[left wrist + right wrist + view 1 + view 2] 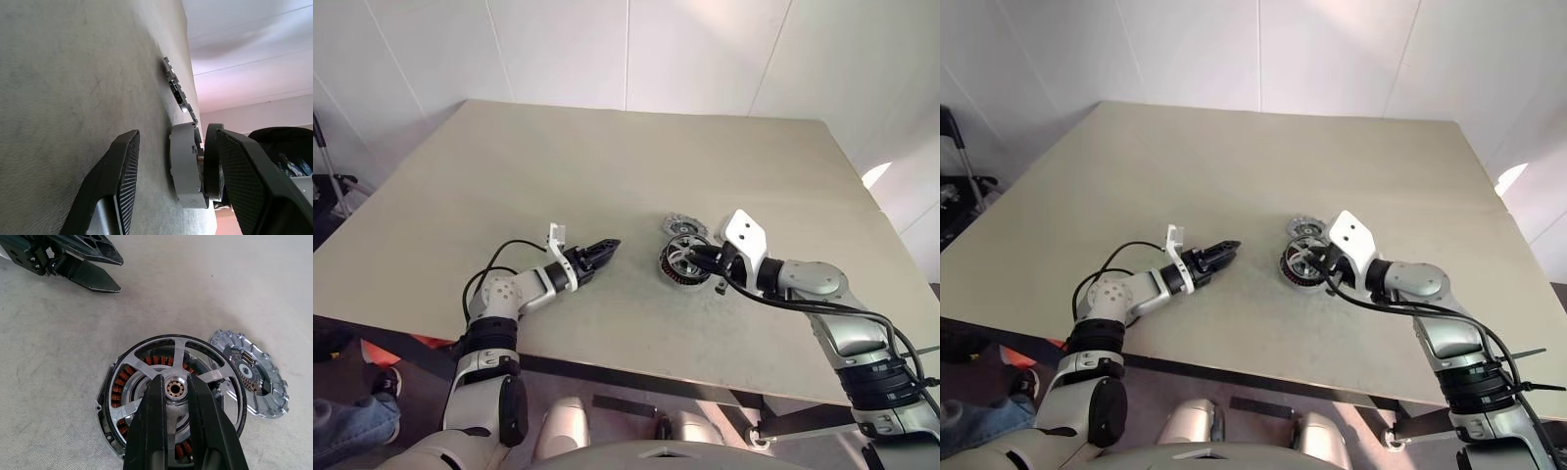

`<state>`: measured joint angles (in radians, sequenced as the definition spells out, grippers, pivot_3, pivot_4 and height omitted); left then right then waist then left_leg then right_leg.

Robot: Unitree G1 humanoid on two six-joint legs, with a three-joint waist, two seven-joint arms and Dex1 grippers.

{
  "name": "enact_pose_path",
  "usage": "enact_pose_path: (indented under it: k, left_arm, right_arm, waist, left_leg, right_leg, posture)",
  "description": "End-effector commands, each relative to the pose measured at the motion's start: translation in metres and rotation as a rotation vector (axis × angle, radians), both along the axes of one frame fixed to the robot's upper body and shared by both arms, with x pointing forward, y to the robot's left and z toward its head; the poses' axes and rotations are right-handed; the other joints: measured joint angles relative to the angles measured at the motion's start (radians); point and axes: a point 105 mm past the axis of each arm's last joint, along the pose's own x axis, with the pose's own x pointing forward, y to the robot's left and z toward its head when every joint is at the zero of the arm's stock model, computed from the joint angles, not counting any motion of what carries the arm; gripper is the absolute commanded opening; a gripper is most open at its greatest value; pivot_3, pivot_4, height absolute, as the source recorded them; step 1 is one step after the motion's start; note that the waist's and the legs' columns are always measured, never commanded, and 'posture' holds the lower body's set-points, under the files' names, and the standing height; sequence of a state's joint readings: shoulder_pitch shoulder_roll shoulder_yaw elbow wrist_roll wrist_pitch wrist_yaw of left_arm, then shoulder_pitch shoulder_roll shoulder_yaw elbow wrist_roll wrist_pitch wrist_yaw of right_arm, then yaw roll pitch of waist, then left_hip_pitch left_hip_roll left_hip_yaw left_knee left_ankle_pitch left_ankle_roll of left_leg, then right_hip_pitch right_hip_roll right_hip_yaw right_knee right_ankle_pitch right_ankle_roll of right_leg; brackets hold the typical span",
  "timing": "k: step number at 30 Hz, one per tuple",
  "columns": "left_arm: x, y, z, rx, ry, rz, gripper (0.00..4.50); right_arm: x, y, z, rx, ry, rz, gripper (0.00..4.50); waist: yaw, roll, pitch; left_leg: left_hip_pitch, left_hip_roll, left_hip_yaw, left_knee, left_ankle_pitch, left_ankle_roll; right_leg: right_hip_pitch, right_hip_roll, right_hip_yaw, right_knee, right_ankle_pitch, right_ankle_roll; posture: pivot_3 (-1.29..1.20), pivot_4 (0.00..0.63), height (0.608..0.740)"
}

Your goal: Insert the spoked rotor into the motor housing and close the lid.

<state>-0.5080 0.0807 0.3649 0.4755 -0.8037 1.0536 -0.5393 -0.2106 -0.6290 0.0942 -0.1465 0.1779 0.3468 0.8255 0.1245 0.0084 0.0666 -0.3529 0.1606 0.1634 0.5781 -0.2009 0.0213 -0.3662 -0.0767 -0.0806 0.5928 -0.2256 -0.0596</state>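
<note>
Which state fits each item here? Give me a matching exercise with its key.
Items:
1. rotor
2. housing
3. lid
4. left end effector

States:
A. open, holding nothing
B. lying on the table beside the housing
C. under the rotor, copper windings showing between the spokes
D. hub pinched by the right end effector

Pairs: 1-D, 2-C, 3-B, 4-A
</note>
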Motion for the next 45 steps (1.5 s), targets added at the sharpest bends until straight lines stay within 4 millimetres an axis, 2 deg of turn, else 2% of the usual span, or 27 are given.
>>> enact_pose_path:
  k: [1, 16, 18, 20, 22, 26, 28, 31, 33, 36, 38, 42, 45]
  left_arm:
    - [0.002, 0.004, 0.004, -0.007, -0.027, 0.011, 2.62]
    - [0.002, 0.005, 0.003, -0.003, -0.025, 0.018, 2.62]
    - [0.002, 0.005, 0.002, -0.003, -0.025, 0.019, 2.62]
    - [0.002, 0.005, 0.002, -0.002, -0.025, 0.020, 2.62]
    - [0.002, 0.005, 0.002, -0.001, -0.024, 0.020, 2.62]
    - [0.001, 0.005, 0.001, -0.001, -0.022, 0.020, 2.62]
    - [0.000, 0.005, 0.000, 0.001, -0.020, 0.020, 2.62]
    - [0.000, 0.005, -0.001, 0.004, -0.018, 0.019, 2.62]
    - [0.001, 0.005, -0.001, 0.006, -0.019, 0.020, 2.62]
    - [0.001, 0.005, -0.001, 0.007, -0.020, 0.022, 2.62]
    - [0.001, 0.006, -0.001, 0.009, -0.021, 0.024, 2.62]
    - [0.001, 0.008, -0.002, 0.013, -0.021, 0.028, 2.62]
    - [0.001, 0.009, -0.002, 0.017, -0.019, 0.031, 2.62]
  right_arm:
    - [0.000, 0.003, 0.008, 0.008, -0.027, 0.014, 0.26]
    - [-0.004, 0.007, 0.006, 0.051, 0.045, 0.024, 0.26]
    - [-0.004, 0.007, 0.006, 0.058, 0.054, 0.025, 1.03]
    - [-0.002, 0.006, 0.008, 0.051, 0.038, 0.015, 1.55]
    - [0.001, 0.006, 0.012, 0.052, 0.008, 0.001, 2.27]
    - [0.005, 0.009, 0.032, 0.107, -0.052, 0.003, 3.65]
    - [0.009, 0.012, 0.053, 0.183, -0.099, 0.003, 4.35]
    - [0.010, 0.014, 0.072, 0.252, -0.135, 0.013, 4.44]
    - [0.013, 0.011, 0.067, 0.231, -0.124, -0.006, 4.44]
    - [0.019, 0.005, 0.040, 0.142, -0.079, -0.051, 4.44]
    - [0.018, 0.006, 0.026, 0.114, -0.046, -0.055, 4.44]
    - [0.015, 0.011, 0.012, 0.123, 0.001, -0.046, 4.44]
    - [0.015, 0.008, -0.008, 0.090, 0.053, -0.064, 4.44]
  waist:
    - [0.000, 0.000, 0.000]
    - [0.000, 0.000, 0.000]
    - [0.000, 0.000, 0.000]
    - [0.000, 0.000, 0.000]
    - [0.000, 0.000, 0.000]
    - [0.000, 0.000, 0.000]
    - [0.000, 0.000, 0.000]
    - [0.000, 0.000, 0.000]
    - [0.000, 0.000, -0.001]
    - [0.000, 0.000, -0.001]
    - [0.000, 0.000, -0.001]
    - [-0.002, 0.000, -0.001]
    - [-0.002, 0.000, -0.001]
  left_leg:
    - [0.000, 0.000, 0.000, 0.000, 0.000, 0.000]
    - [0.001, 0.000, 0.000, 0.000, 0.000, 0.000]
    - [0.001, 0.000, 0.000, 0.000, 0.000, 0.000]
    - [0.000, 0.000, 0.000, 0.000, 0.000, 0.000]
    - [0.000, 0.000, 0.000, 0.000, 0.000, 0.000]
    - [0.000, 0.000, 0.000, 0.000, 0.000, 0.000]
    - [0.001, 0.000, 0.000, 0.000, 0.000, -0.001]
    - [0.001, 0.000, 0.000, 0.000, 0.000, -0.001]
    - [0.001, 0.000, 0.000, 0.000, 0.000, 0.000]
    - [0.001, 0.000, 0.000, 0.000, 0.000, 0.000]
    - [0.001, 0.000, 0.000, 0.000, 0.000, -0.001]
    - [0.000, 0.000, 0.000, 0.000, -0.001, -0.002]
    - [0.001, 0.000, 0.000, 0.000, -0.001, -0.002]
  right_leg:
    - [0.000, 0.000, 0.000, 0.000, 0.000, 0.000]
    - [0.001, 0.000, 0.000, 0.000, 0.000, 0.000]
    - [0.001, 0.000, 0.000, 0.000, 0.000, 0.000]
    - [0.001, 0.000, 0.000, 0.000, 0.000, 0.000]
    - [0.000, 0.000, 0.000, 0.000, 0.000, 0.000]
    - [0.000, 0.000, 0.000, 0.000, 0.000, 0.000]
    - [0.000, 0.000, 0.000, 0.000, 0.000, 0.000]
    - [0.000, 0.000, 0.000, 0.000, 0.000, 0.000]
    - [0.001, 0.000, 0.000, 0.000, 0.000, 0.000]
    - [0.001, 0.000, 0.000, 0.000, 0.000, 0.000]
    - [0.001, 0.000, 0.000, 0.000, 0.000, -0.001]
    - [0.000, 0.000, 0.000, 0.000, 0.000, 0.000]
    - [0.000, 0.000, 0.000, 0.000, 0.000, 0.000]
  posture:
    - [0.00, 0.000, 0.740]
    - [0.00, 0.000, 0.740]
    - [0.00, 0.000, 0.740]
    - [0.00, 0.000, 0.740]
    - [0.00, 0.000, 0.740]
    - [0.00, 0.000, 0.740]
    - [0.00, 0.000, 0.740]
    - [0.00, 0.000, 0.740]
    - [0.00, 0.000, 0.740]
    - [0.00, 0.000, 0.740]
    - [0.00, 0.000, 0.740]
    - [0.00, 0.000, 0.740]
    - [0.00, 0.000, 0.740]
